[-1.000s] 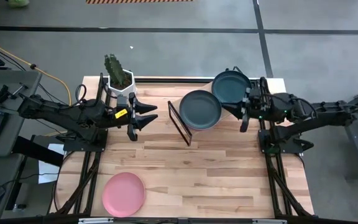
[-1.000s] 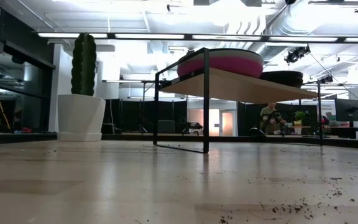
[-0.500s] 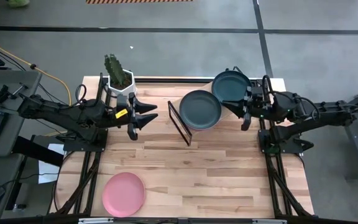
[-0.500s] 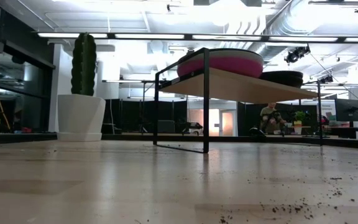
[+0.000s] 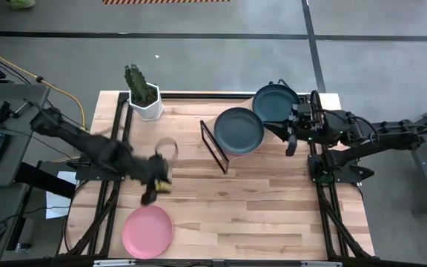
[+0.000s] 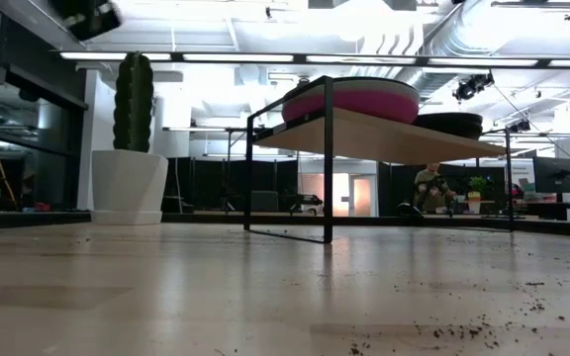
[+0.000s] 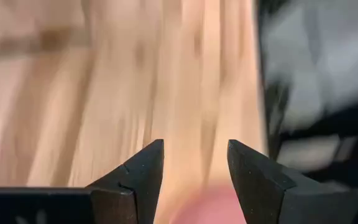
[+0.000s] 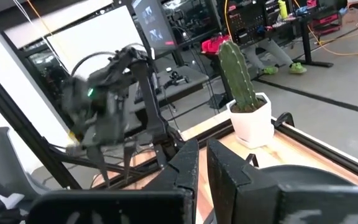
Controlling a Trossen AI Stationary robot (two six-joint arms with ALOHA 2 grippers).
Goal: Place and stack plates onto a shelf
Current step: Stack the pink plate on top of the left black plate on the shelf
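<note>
Lying flat on the near left part of the pale, striped wooden counter (image 5: 258, 215) is a round, shallow, matte pink plate (image 5: 147, 231), alone and apart from the rest. The left gripper (image 5: 156, 187) is hanging just above and beyond that plate, blurred in the overhead view; its wrist camera is showing the two dark, wedge-shaped fingers (image 7: 143, 169) standing apart with bare wood grain and a sliver of pink between them, so the jaws are open and holding nothing.

The shelf (image 5: 221, 141), a light board on a thin black wire frame, is standing at the far middle of the counter. On it are sitting two dark plates: one charcoal (image 5: 239, 130) topping a stack whose magenta layer (image 6: 354, 101) is showing from table height, the other teal-grey (image 5: 275, 103) just to its right and farther back.

The right gripper (image 5: 291, 130) is hanging above the shelf's right part, its jaws nearly together and empty.

A green cactus (image 5: 136, 78) in a white faceted pot (image 5: 147, 108) is occupying the far left corner. Grey floor is surrounding the counter.
</note>
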